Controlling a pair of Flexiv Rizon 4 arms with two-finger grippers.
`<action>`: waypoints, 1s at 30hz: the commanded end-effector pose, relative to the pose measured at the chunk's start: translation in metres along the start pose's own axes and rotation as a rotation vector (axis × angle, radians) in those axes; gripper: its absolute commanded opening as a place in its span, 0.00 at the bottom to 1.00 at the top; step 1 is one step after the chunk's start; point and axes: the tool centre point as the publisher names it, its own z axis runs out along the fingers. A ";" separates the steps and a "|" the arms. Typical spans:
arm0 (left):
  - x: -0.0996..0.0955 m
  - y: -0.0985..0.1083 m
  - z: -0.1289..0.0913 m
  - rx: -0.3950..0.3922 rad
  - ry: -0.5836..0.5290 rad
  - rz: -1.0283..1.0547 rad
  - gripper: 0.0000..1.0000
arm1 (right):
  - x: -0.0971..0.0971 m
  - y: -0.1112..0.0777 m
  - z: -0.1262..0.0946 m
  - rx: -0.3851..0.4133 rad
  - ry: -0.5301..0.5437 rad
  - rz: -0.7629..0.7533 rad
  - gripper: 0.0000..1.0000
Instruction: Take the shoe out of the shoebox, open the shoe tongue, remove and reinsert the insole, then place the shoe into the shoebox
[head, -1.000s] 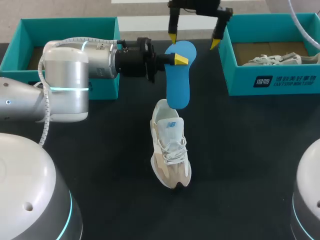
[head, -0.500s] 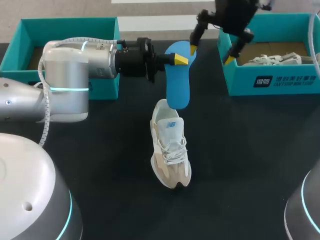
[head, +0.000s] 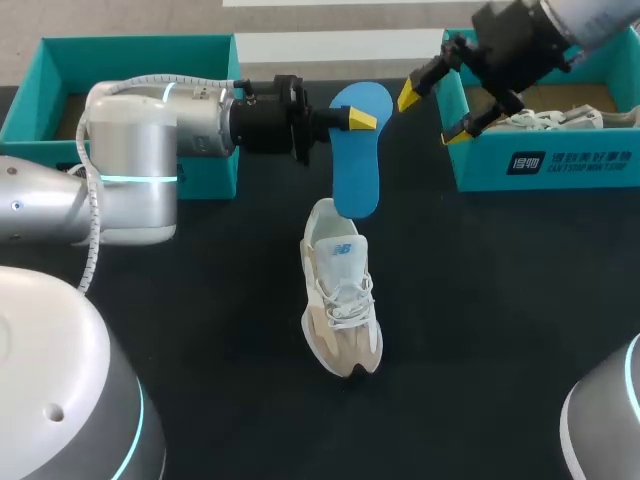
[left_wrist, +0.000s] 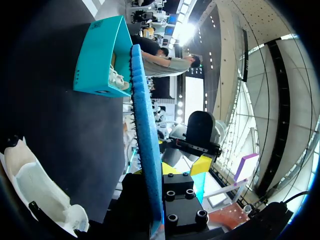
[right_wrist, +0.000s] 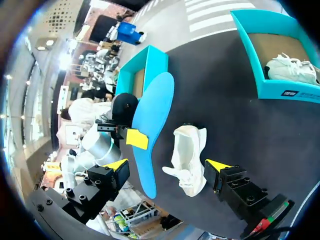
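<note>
From above, the left gripper (head: 352, 118) is shut tight on the blue insole (head: 356, 165) and holds it out about flat. The near end of the insole is high above the heel of the shoe (head: 340, 300), which lies on the dark table (head: 500, 300). The right gripper (head: 432, 116) was up over the top of the insole a second ago. Now it has swung away to the side, by the near wall of the right shoebox (head: 545, 165), with its jaws wide apart and nothing in them. So the insole is out of the shoe and only one arm has it. I think putting it back in comes next. The left wrist view shows the insole (left_wrist: 146, 140) from its thin edge, pinched flat in its own gripper. From above you see its broad face. The shoe (left_wrist: 35, 187) lies off to one side, below it. The right wrist view shows both of its yellow tips spread far apart, high over the shoe (right_wrist: 189, 155) and the insole (right_wrist: 152, 125). It also looks into the right shoebox (right_wrist: 280, 92), where a second shoe (right_wrist: 290, 67) lies, and past the insole to the left shoebox (right_wrist: 147, 67).
</note>
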 end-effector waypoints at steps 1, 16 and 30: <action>0.000 0.000 -0.001 -0.001 -0.002 0.000 0.00 | -0.008 -0.005 0.004 -0.009 0.515 0.001 1.00; 0.000 0.000 -0.001 -0.001 -0.002 0.000 0.00 | -0.016 0.002 0.008 0.005 0.578 -0.017 1.00; 0.000 0.000 -0.001 -0.001 -0.002 0.000 0.00 | -0.015 0.005 0.004 -0.050 0.610 -0.047 1.00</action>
